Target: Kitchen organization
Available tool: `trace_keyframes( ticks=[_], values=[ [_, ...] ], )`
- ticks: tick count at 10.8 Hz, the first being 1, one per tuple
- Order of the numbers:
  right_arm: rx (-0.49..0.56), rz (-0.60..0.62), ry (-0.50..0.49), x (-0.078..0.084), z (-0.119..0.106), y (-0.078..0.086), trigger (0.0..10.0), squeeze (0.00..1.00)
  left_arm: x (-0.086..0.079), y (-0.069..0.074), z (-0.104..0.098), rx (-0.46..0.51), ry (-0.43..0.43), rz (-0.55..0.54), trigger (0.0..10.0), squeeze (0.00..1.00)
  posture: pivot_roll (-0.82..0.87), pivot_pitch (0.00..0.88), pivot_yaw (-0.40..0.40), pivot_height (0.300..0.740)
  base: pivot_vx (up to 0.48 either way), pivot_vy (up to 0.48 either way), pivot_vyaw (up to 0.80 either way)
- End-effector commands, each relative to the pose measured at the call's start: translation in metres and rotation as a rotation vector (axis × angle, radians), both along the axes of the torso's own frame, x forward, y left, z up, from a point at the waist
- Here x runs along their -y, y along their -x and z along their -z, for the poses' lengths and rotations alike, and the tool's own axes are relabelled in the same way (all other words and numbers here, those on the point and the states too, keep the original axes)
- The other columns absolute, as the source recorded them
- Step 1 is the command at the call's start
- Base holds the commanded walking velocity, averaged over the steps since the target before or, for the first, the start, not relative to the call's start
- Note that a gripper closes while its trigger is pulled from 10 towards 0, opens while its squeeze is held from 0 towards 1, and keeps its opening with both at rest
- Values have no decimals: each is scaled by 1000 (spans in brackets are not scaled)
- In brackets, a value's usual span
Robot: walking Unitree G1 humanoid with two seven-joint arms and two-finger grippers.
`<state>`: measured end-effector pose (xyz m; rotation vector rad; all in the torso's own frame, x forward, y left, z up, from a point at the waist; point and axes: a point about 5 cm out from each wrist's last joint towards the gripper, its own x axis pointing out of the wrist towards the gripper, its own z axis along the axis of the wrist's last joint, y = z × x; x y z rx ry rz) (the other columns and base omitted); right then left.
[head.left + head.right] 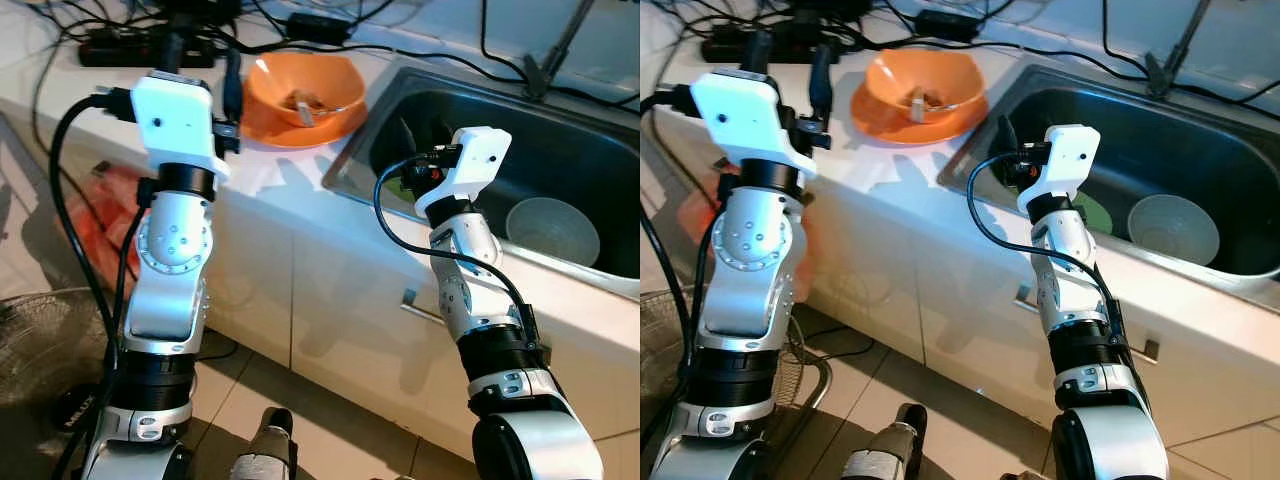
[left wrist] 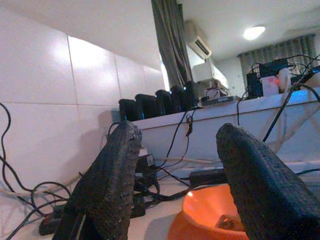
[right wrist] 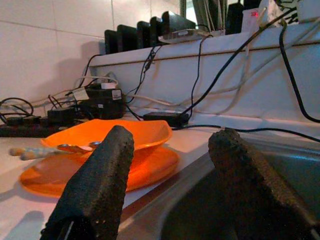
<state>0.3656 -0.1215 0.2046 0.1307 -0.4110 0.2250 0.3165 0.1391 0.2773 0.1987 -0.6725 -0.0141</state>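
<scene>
Both your arms are raised at the white counter [image 1: 300, 190], fingers spread and holding nothing.

The steel sink [image 1: 560, 150] sits in the counter's right part, a pale bowl [image 1: 552, 230] in its basin near the front wall. The orange bowl [image 1: 305, 95] rests on an orange plate [image 1: 890, 120] just beside the sink's left rim. Your left gripper [image 2: 180, 195] is lifted level over the counter's left end, pointing at the back wall and cables. Your right gripper [image 3: 170, 185] reaches over the sink's front-left corner.
</scene>
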Motion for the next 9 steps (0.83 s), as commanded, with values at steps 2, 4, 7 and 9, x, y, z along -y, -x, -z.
trace_keyframes(
  ticks=[2, 4, 7, 9],
  values=[
    [-34, 17, 5, 4, 6, -1, 10000, 0, 2, 3, -3, -3, -11, 14, 10000, 0, 122, 126, -46, 740, 0, 0, 0],
    [-37, 19, 6, 4, 5, -1, 10000, 0, 0, 1, 0, -20, -9, 7, 10000, 0, 122, 128, -47, 740, 0, 0, 0],
    [-46, 18, 10, 4, 7, -1, 10000, 0, -2, 0, 2, -42, 3, -6, 10000, 0, 124, 136, -48, 740, 322, 0, 0],
    [-50, 17, 9, 4, 8, -1, 10000, 0, -3, 1, 4, -50, 7, -11, 10000, 0, 127, 142, -49, 740, 354, 0, 0]
  ],
)
